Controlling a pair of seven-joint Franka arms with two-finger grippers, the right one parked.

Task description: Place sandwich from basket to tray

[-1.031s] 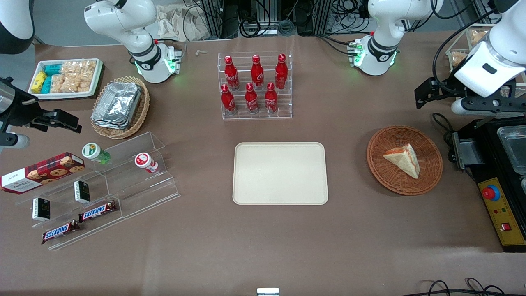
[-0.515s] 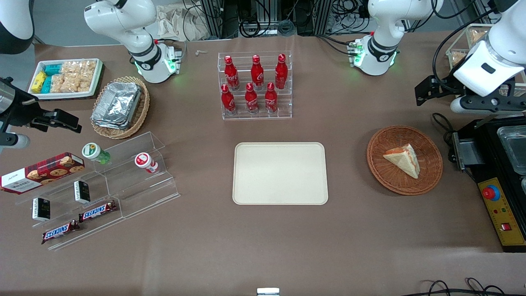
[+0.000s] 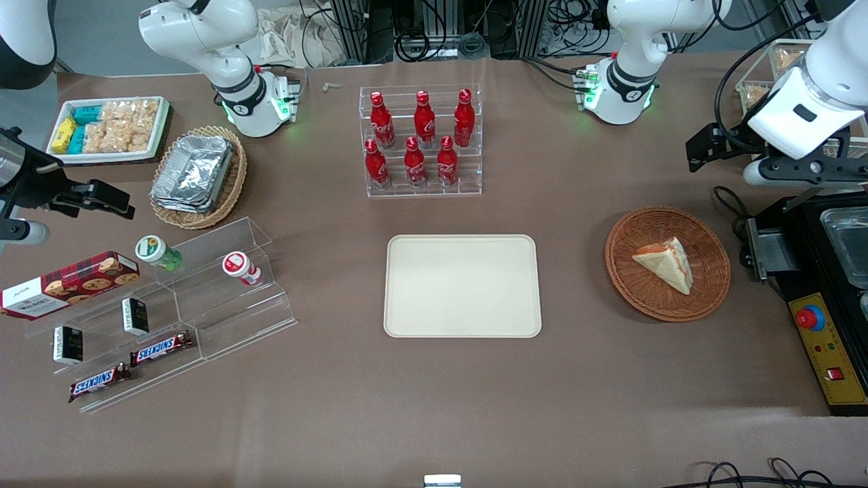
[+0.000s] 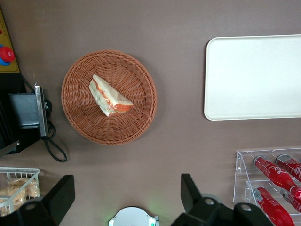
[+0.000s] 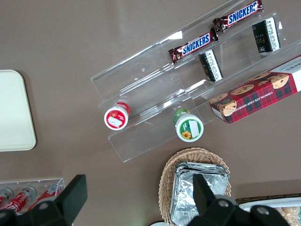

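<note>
Sandwich (image 3: 666,265) lies in the basket (image 3: 712,242) (cut edge facing the tray (image 3: 462,285)), well apart from that tray. My gripper (image 4: 127,200) hangs above the table, farther back than the basket, fingers spread wide, holding nothing.

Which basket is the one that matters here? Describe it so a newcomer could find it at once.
Start from the cream tray at the table's middle; the basket sits beside it, toward the working arm's end. It is round, reddish-brown wicker holding a wrapped sandwich, whereas the paler basket holds foil containers. The gripper hangs open above the table near it.
</note>
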